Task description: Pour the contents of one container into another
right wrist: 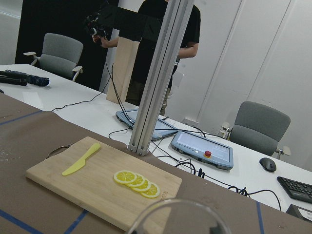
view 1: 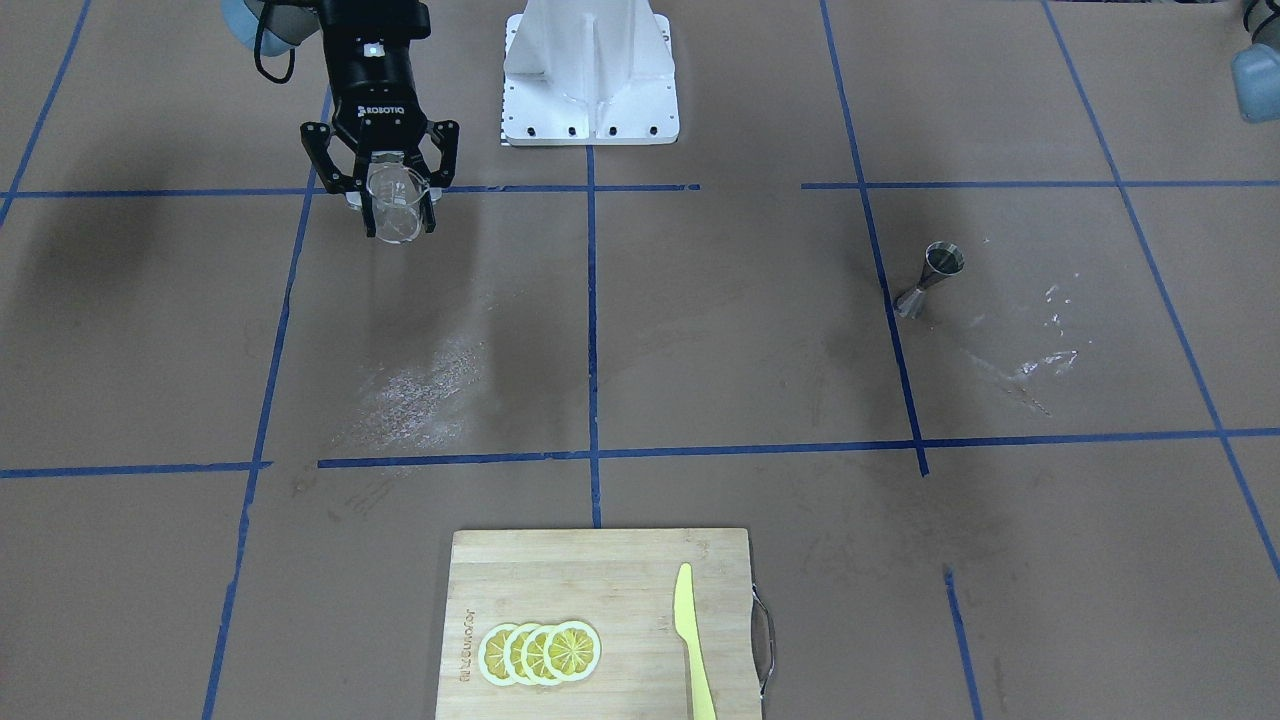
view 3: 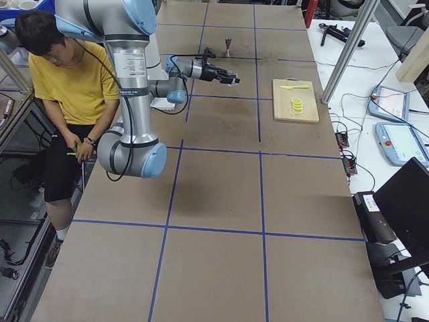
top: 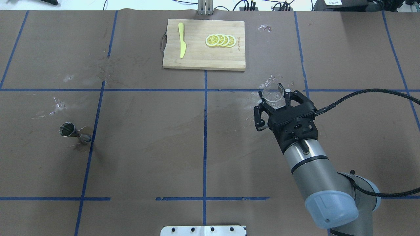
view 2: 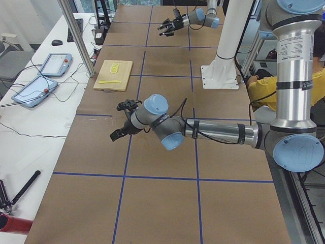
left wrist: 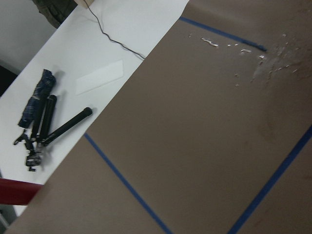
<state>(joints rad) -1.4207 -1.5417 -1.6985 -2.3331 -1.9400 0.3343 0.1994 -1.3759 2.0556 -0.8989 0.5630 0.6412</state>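
Overhead exterior view: the right gripper (top: 274, 100) is clasping the clear, flared-rim cup (top: 273, 93) over the brown table (top: 147, 147).
Jigger (top: 73, 132): shiny metal hourglass, standing well apart, leftward.
Left gripper (view 2: 119, 122): empty; open or closed, cannot tell.

Bright and even all over, lit from above. Soft shadows only: a broad grey smudge on the table (view 1: 95, 230) beside the arm in the front view, a fainter one below the clear cup (view 1: 398, 205). Pale glare on the scuffed patches (view 1: 420, 395) of brown paper and on the white base (view 1: 590, 70), nearly washed out. Sharp in the fixed views, with poles (view 2: 76, 38) leaning at the side views' edges. Slightly soft and hazy from the left wrist. From the right wrist, sharp on the cutting board (right wrist: 105, 178) and beyond, blurred on the cup's rim at the bottom edge.
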